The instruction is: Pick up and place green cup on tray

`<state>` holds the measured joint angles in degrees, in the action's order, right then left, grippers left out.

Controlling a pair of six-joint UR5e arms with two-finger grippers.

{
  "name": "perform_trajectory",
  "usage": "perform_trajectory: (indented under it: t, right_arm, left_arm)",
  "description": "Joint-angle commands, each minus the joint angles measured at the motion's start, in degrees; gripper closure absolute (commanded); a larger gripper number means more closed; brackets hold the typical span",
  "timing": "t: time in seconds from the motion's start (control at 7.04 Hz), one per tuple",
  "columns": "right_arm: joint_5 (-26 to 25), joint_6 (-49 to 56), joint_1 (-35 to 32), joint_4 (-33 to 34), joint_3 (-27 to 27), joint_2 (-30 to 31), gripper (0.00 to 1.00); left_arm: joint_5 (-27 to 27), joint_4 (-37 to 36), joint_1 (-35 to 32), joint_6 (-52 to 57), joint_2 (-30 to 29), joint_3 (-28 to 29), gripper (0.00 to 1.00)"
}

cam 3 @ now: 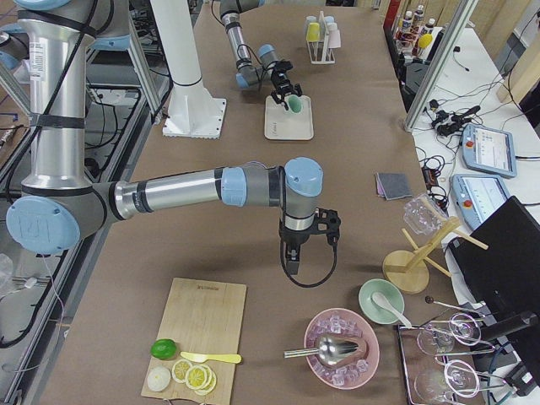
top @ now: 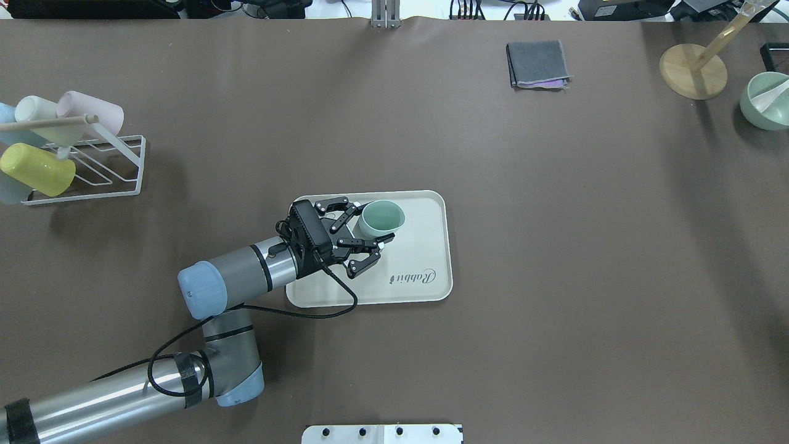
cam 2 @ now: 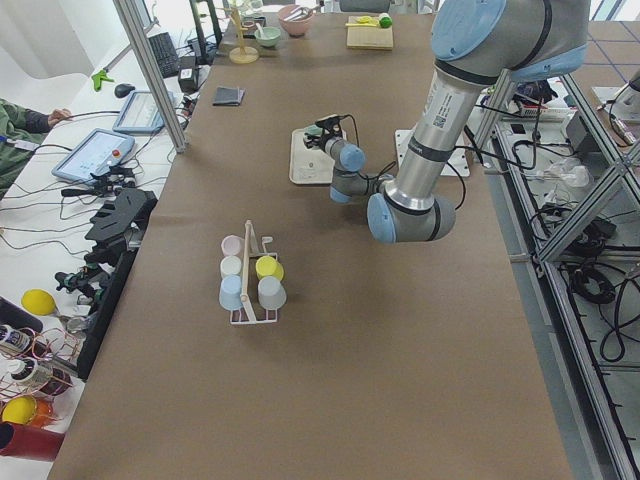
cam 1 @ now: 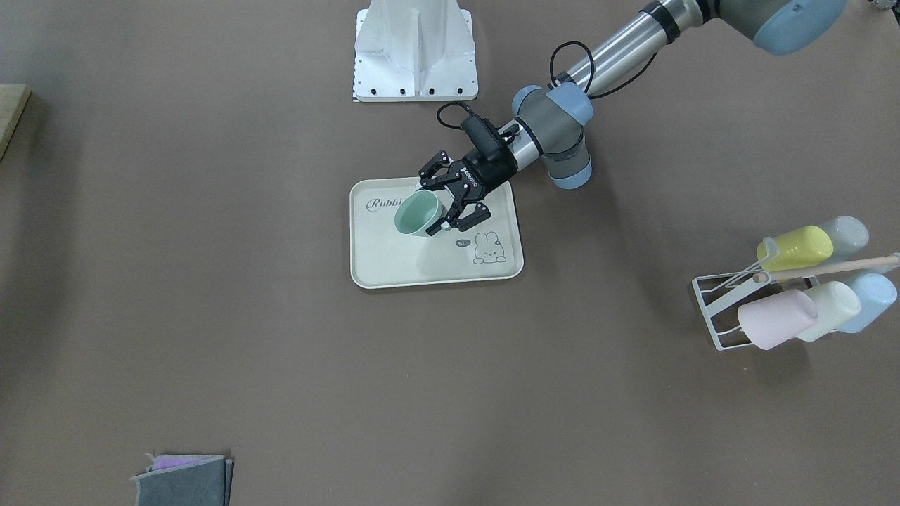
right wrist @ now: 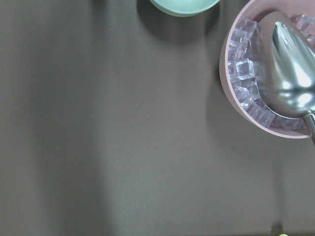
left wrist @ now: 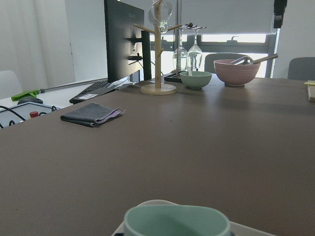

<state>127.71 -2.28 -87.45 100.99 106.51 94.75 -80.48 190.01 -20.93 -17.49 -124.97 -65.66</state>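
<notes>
**Front-facing view:** the green cup (cam 1: 415,214) is shown within the outline of the tray (cam 1: 422,270), clamped between the fingers of the left hand (cam 1: 427,209).

**Overhead view:** the cup is seen upright at the tray's far end, away from the "Rabbit" lettering (top: 413,277).

**Right side view:** the right hand (cam 3: 291,263) is hung over the tabletop (cam 3: 354,211), well apart from the tray. Whether its fingers are apart or together cannot be told.
</notes>
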Motion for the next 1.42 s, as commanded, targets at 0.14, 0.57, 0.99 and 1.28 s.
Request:
perform_trajectory:
  t: [0.14,0.57,0.99,1.28]
  right_arm:
    - [0.0,0.0,0.0,0.0,0.1,0.0,0.0]
    - [0.0,0.0,0.0,0.0,0.1,0.0,0.0]
    - [0.09,0.0,0.0,0.0,0.1,0.0,0.0]
    - [0.09,0.0,0.0,0.0,0.1,-0.09,0.0]
  left_arm:
    - [0.5,-0.87,0.36,0.0,0.52,0.0,0.44]
    - [0.41,-0.96,0.27,0.35,1.13,-0.17,0.02]
    - [0.5,-0.87,0.1,0.35,2.71,-1.31,0.02]
    - [0.59,-4.09,0.1,0.17,3.76,-7.08,0.02]
